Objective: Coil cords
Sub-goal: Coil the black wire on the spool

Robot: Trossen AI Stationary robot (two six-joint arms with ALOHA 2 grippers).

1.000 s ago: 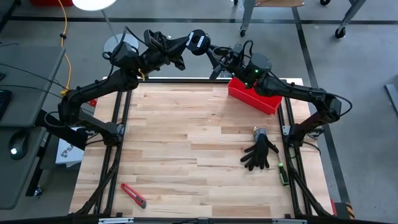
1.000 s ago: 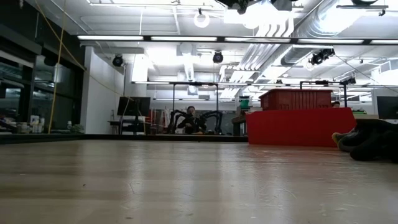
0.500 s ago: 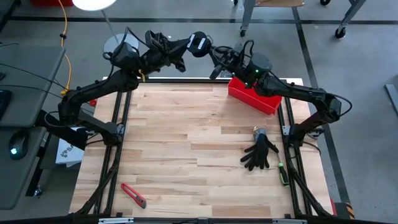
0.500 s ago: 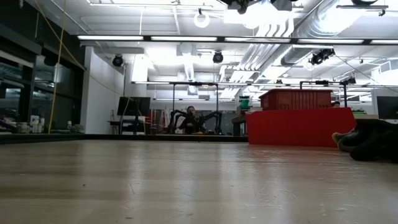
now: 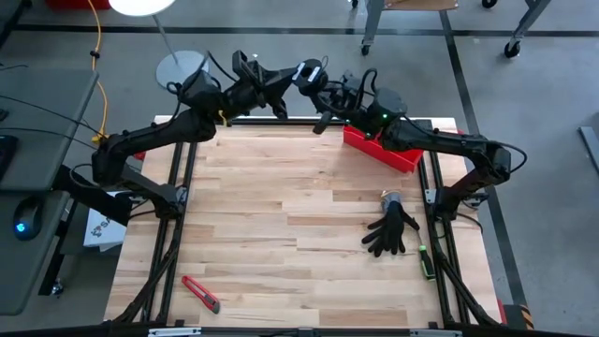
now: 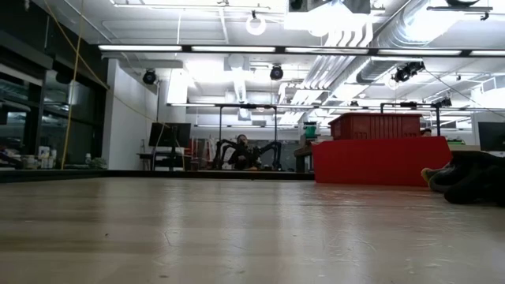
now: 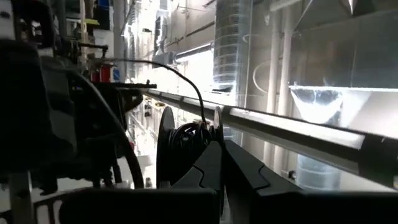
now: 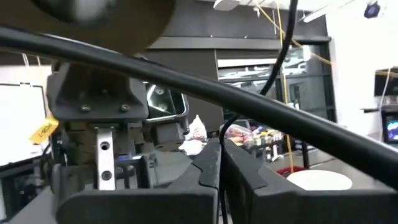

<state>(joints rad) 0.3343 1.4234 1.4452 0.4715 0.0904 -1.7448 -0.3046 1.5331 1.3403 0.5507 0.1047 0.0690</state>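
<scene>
While both arms reach past the far edge of the wooden table [image 5: 281, 225], the left gripper [image 5: 292, 79] holds a small round black spool [image 5: 309, 73] up in the air above the floor beyond the table, its fingers [image 7: 208, 163] pressed together on the rim. Seen from the left wrist, the spool shows as two thin dark discs standing on edge, with loops of thin dark cord [image 7: 189, 134] wound between them and one strand arching up and away from it. Just beside it, the right gripper [image 5: 329, 98] has its two dark fingers [image 8: 208, 167] closed tight, and a thin dark strand runs up from the seam between them; whether that strand is the cord cannot be told for sure. No brand or readable writing shows anywhere, though a small yellow tag [image 8: 42, 130] hangs on the left arm's housing in the right wrist view, its print too small to read.

A red plastic bin [image 5: 382, 145] with straight walls sits at the table's far right corner, beneath the right arm. Nearer the right edge lies a limp black glove [image 5: 391, 230], with a green and black tool just beside it. A red utility knife [image 5: 200, 293] rests near the front left corner on the pale, striped planks.
</scene>
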